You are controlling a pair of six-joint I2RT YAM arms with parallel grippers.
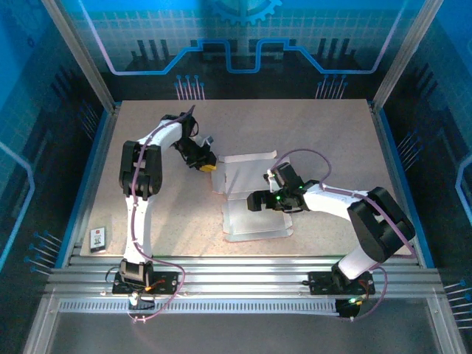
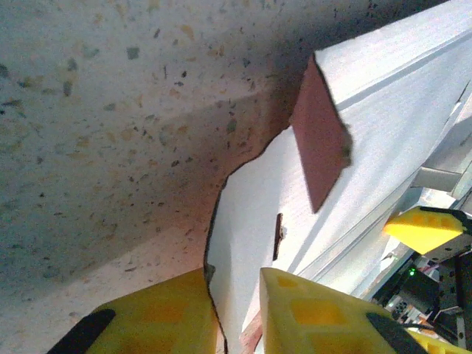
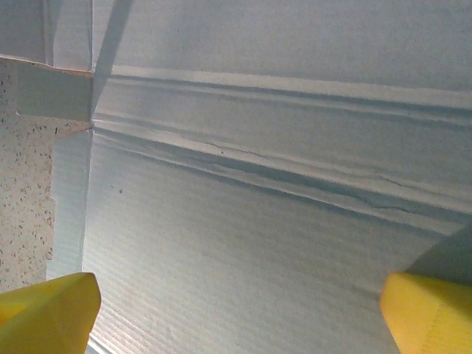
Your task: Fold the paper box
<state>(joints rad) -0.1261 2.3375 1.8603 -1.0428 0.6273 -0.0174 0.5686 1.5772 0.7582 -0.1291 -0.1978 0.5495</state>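
Mid-table, the paper box (image 1: 247, 171) lies part-unfolded, pale side up, between my two arms. My left gripper (image 2: 237, 313) is closing on its far-left edge, while the right gripper (image 3: 240, 313) hangs spread wide over a creased panel. Light, springy card, I judge, best taken at flap edges beside creases

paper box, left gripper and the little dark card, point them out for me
paper box (image 1: 254, 225): overhead view, on its pale near panel
left gripper (image 2: 234, 306): left wrist view, midway between the yellow fingertips, at the box's edge
dark card (image 1: 99, 237): overhead view, middle of the card
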